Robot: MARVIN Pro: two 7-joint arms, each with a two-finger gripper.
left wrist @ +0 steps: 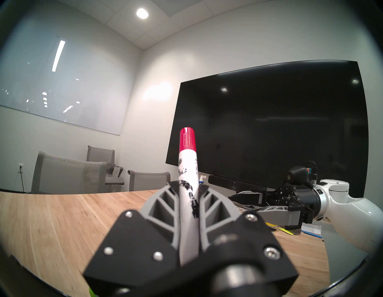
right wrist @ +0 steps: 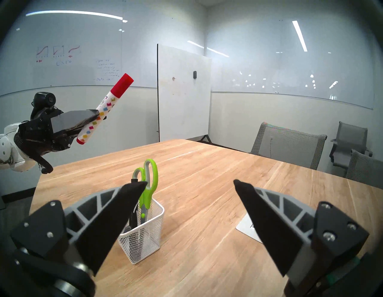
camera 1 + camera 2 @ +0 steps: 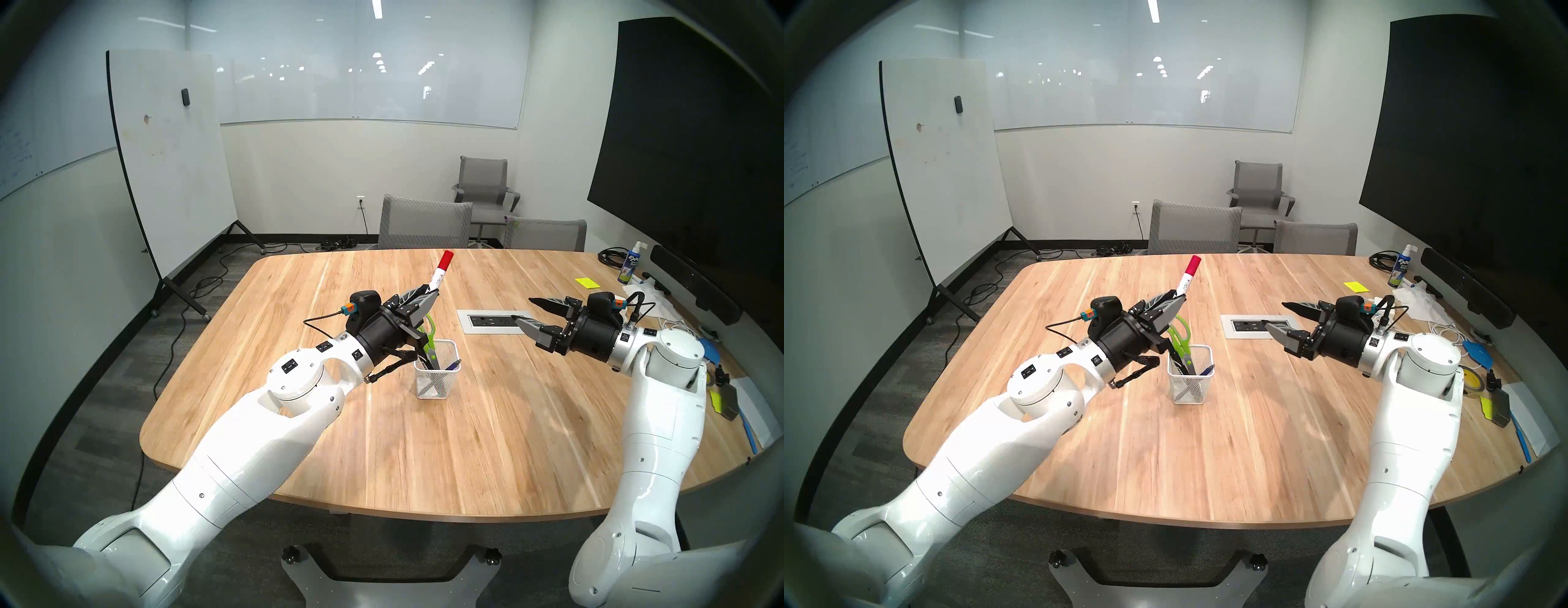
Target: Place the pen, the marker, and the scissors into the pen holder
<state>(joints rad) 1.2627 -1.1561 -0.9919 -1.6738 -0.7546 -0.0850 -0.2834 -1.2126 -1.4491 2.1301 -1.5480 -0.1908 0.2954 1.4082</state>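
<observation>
The left gripper hangs above the counter, up and to the left of the pen holder; its fingers are clamped on the marker, a white barrel with red ends; the barrel passes between the pads at an angle, red cap raised toward the far side of the room; the lower red end shows only in the right wrist view, and the printing on the barrel is too blurred to read.

The pen holder, a white wire-mesh cup, stands upright on the counter near its middle, between the two arms; the left wrist partly overlaps its near-left rim in the head views. The scissors stand in it, blades down, lime-green handles above the rim; the blades are visible only dimly through the mesh. The pen leans in the holder, its blue end just over the right rim; the rest is hard to separate from a dark object standing beside the scissors, which cannot be identified.

The right gripper hangs level over the counter, well right of the holder, pointing toward it; its fingers are spread wide with nothing between them; one fingertip covers part of the scissors handle in the right wrist view.
</observation>
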